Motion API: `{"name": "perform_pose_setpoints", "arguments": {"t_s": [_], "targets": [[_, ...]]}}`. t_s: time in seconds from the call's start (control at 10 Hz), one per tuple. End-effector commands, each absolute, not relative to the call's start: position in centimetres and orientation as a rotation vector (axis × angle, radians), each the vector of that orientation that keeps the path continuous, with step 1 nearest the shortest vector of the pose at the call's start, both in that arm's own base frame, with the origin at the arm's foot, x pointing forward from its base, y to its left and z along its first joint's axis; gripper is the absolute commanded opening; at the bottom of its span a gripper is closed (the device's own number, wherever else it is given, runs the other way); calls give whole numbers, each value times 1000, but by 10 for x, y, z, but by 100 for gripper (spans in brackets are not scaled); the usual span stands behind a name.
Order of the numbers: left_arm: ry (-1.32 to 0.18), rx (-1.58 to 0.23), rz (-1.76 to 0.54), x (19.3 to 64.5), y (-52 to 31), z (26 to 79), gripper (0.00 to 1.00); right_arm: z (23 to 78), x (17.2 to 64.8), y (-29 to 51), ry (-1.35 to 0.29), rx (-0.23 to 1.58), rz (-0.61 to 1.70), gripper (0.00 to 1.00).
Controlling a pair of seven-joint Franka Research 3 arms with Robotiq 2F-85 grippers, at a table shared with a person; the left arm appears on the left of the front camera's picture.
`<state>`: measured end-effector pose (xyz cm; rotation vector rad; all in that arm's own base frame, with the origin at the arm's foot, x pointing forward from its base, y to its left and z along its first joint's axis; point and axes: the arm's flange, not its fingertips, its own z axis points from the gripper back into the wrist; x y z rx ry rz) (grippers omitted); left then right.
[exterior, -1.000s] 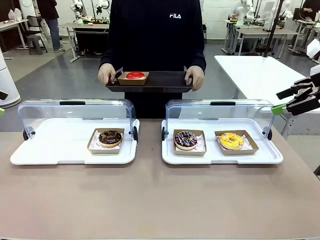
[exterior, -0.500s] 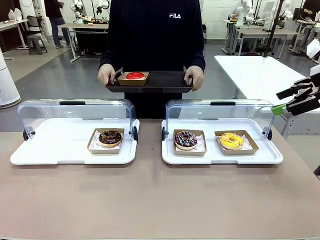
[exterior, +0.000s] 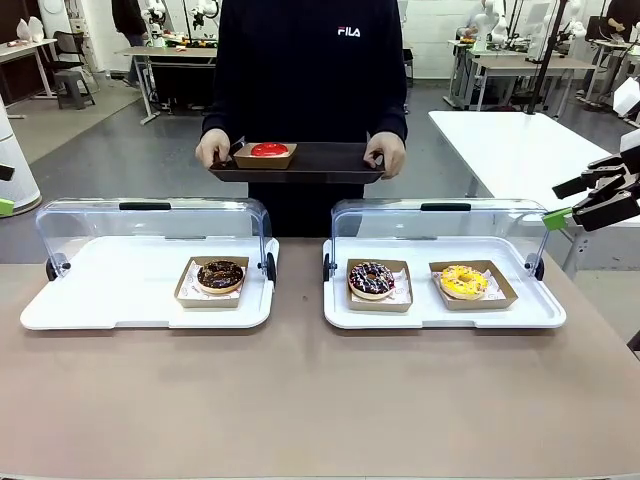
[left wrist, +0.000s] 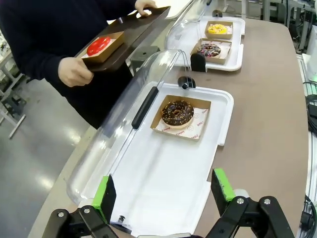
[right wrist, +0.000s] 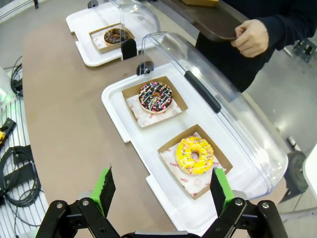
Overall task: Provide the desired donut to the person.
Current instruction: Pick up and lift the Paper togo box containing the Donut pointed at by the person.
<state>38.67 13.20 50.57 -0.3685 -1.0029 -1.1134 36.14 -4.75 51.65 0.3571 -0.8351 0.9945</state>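
**Clear lids tipped back over three donuts, both grippers spread and empty**

Clear plastic lids (exterior: 155, 225) were tipped back on two white serving trays lying side by side along the far edge of the brown tabletop (exterior: 300, 400). The left tray (exterior: 100, 300), toward the far left corner, carried a single chocolate donut (exterior: 220, 273) in a cardboard boat at its inner end. The right tray (exterior: 440, 315), toward the far right corner, carried two. A sprinkled donut (exterior: 371, 279) with dark icing sat at the end nearer the middle of the tabletop. A yellow donut (exterior: 464, 281) sat just beside it toward the right edge. Each of these lay in its own cardboard boat on printed paper.

Beyond the far edge stood the person (exterior: 305, 70) in a dark navy sweatshirt, holding a dark tray (exterior: 330, 160) level at about waist height with one hand at each end. On that tray, near the end to the robot's left, sat a red donut (exterior: 269, 150) in a cardboard boat.

The right gripper (exterior: 565, 200) hung out past the right edge of the tabletop, higher than the right tray, its fingers spread with nothing between them. Seen from its own wrist, the yellow donut lay ahead of its green pads (right wrist: 105, 191). The left gripper (left wrist: 163, 187) was released and empty too, poised over the outer end of the left tray and well apart from the chocolate donut.
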Motion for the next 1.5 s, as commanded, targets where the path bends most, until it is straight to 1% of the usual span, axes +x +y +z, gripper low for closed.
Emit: {"name": "perform_pose_setpoints", "arguments": {"t_s": [0.0,0.1,0.2,1.4], "targets": [[-1017,-401,-1134,395,133,505,100,515,364,-46,-848,374,988,100],[-982,-437,-1166,397,129,505,100,515,364,-46,-848,374,988,100],[-1000,-382,-1120,389,129,506,100,515,364,-46,-848,374,988,100],[-1000,-382,-1120,389,129,506,100,515,364,-46,-848,374,988,100]]}}
